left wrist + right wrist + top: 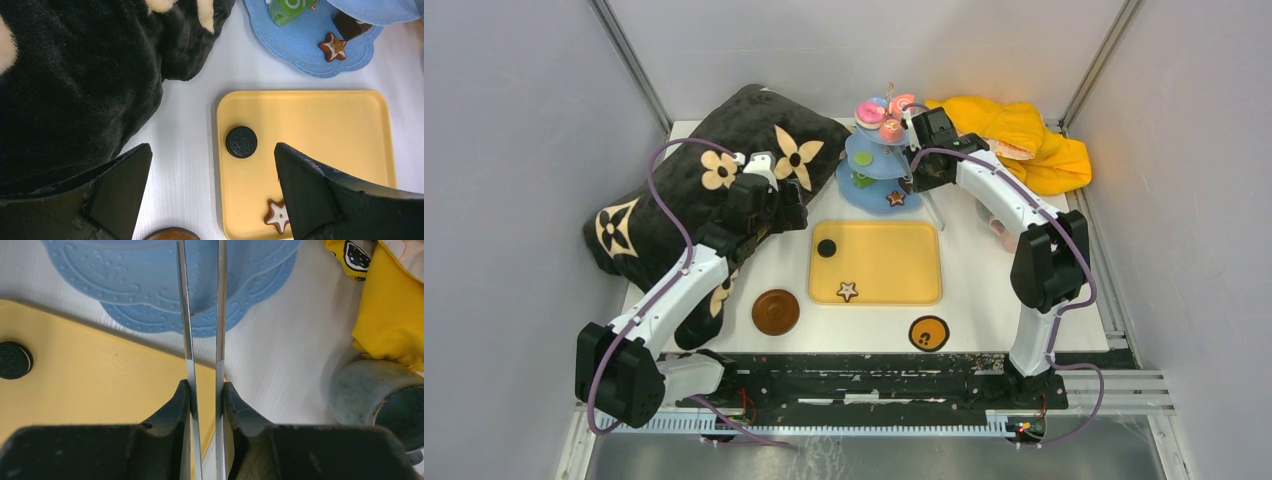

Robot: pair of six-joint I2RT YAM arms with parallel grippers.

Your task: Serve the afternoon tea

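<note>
Top external view: two round coasters lie well apart at the near edge of the bench [984,300]. A plain brown coaster [775,311] is toward the left and an orange-rimmed coaster [929,333] toward the right. Just beyond them, mid-bench, sits the yellow tray [894,255]. It carries a star biscuit [848,291] by its near edge and a round chocolate biscuit [826,248] in its far left corner.

The left end effector [212,150] hovers over the tray's left edge with its fingers spread wide and nothing between them. The chocolate biscuit shows in the gap.

Right of the tray, a pink cup [1001,232] peeps out from behind the right arm. The right wrist view shows a grey mug [360,390] near it, though whether it stands upright cannot be told.

The right end effector [205,387] is narrowly closed, pinching the two blades of the metal tongs [186,315]. The blades reach out toward the light-blue stand [854,195] just past the tray's far edge. On the stand's bottom tier lies a second star [895,198], on the middle tier a green sweet [863,158], and on top the pink swirl rolls [871,113].

A black cushion [674,200] fills the far left corner of the bench, and a yellow cloth [1034,150] the far right corner.
</note>
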